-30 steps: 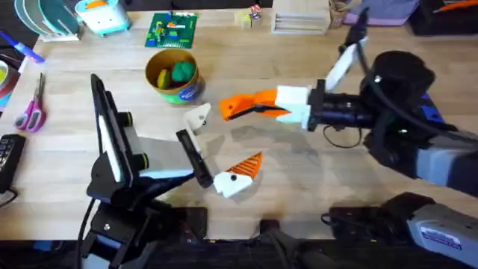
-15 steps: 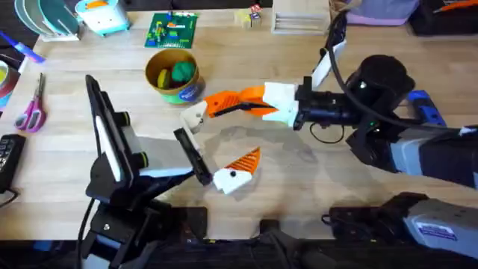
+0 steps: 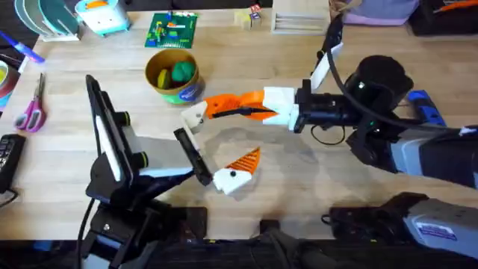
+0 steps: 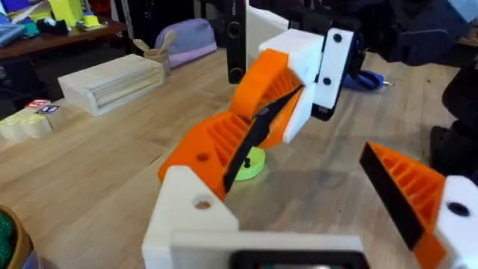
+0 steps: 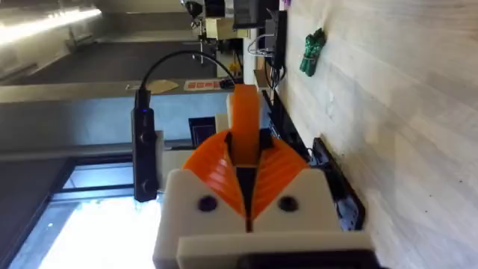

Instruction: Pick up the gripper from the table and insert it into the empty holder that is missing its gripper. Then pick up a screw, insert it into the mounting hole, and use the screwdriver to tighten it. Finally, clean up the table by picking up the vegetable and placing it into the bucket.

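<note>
My right gripper point(image 3: 240, 105) has white fingers with orange pads and is shut on the small orange gripper point(image 3: 212, 108). It holds it level above the table point(image 3: 314, 187). The orange gripper's point(image 4: 205, 149) far end touches the holder point(image 4: 196, 217), the bare white finger block point(image 3: 196, 116) of my left arm. My left gripper point(image 3: 220, 142) is open, and its other finger point(image 3: 237, 173) carries an orange tip. In the right wrist view the orange piece point(image 5: 243, 123) sticks out between the pads. The bucket point(image 3: 173, 76) stands behind, with a green vegetable point(image 3: 183, 72) inside. The blue screwdriver point(image 3: 420, 104) lies partly hidden behind the right arm.
A lime-green disc point(image 4: 251, 164) lies on the table under the grippers. Scissors point(image 3: 31, 110) lie at the left edge. A green brick plate point(image 3: 172, 30) and a wooden box point(image 3: 300, 22) sit along the back. The front middle of the table is bare wood.
My right gripper has moved left and slightly back with the orange gripper, bringing its end up to the holder. The left arm has barely moved.
</note>
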Controlling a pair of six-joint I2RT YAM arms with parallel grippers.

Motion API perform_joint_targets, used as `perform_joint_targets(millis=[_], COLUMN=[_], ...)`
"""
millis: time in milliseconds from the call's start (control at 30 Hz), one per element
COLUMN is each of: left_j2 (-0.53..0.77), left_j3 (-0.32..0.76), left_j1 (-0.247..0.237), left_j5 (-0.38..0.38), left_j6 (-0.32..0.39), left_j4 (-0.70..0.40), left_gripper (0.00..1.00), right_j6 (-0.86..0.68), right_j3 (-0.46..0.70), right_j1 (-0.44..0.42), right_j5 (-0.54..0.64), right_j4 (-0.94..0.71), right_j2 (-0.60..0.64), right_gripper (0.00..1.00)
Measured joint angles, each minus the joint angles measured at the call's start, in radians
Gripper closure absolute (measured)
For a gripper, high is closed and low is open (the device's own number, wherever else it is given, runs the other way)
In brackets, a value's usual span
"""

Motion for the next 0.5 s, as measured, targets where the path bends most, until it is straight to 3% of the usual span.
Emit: perform_joint_targets(millis=[500], left_j2=[0.0], left_j3=[0.0], left_j1=[-0.004], left_j5=[0.032], left_j6=[-0.004], left_j4=[-0.001], left_gripper=[0.009], right_j6=[-0.086], right_j3=[0.0], right_j1=[-0.073], right_j5=[-0.168], right_j4=[-0.068], right_j2=[0.0], right_gripper=[0.989])
